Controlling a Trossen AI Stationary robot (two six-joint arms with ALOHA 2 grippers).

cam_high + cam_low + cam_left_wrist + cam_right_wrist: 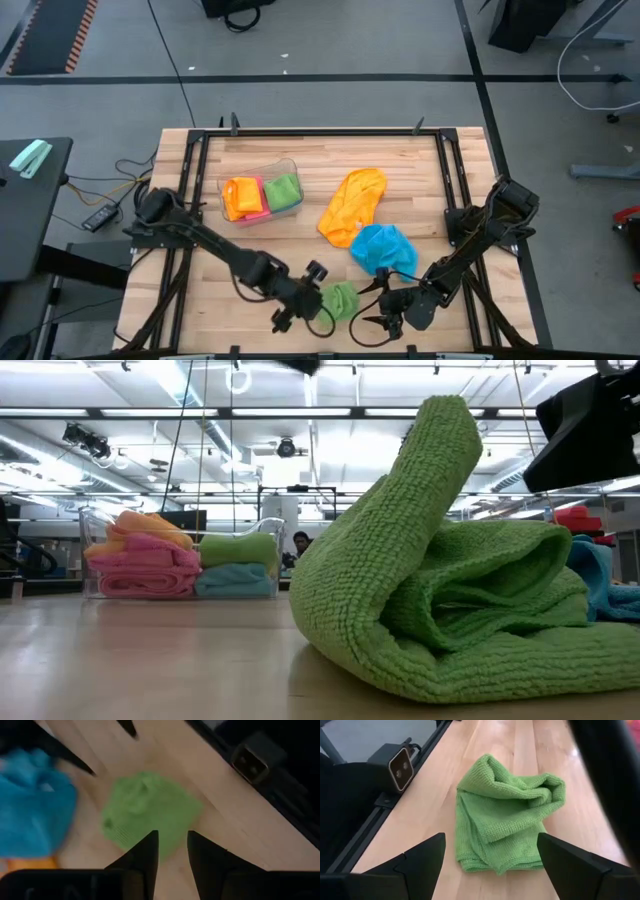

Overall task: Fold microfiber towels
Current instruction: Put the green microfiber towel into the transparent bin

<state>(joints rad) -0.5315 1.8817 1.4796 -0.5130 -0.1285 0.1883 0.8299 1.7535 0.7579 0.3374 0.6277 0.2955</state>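
Note:
A crumpled green microfiber towel (340, 298) lies on the wooden table near its front edge, one fold standing up (440, 450). My left gripper (172, 837) hovers above it, coming from the table's left and pointing down at a slant. Its fingers are a narrow gap apart with nothing between them. My right gripper (491, 837) stands wide open just right of the towel, low over the table. Its fingers flank the towel's near end without touching it. A blue towel (383, 250) and an orange towel (352, 205) lie loose farther back.
A clear plastic tub (290, 165) at the back left holds folded orange, pink, green and light blue towels (170, 560). A small camera (400, 767) sits on the black rail at the table's front edge. Bare wood lies left of the green towel.

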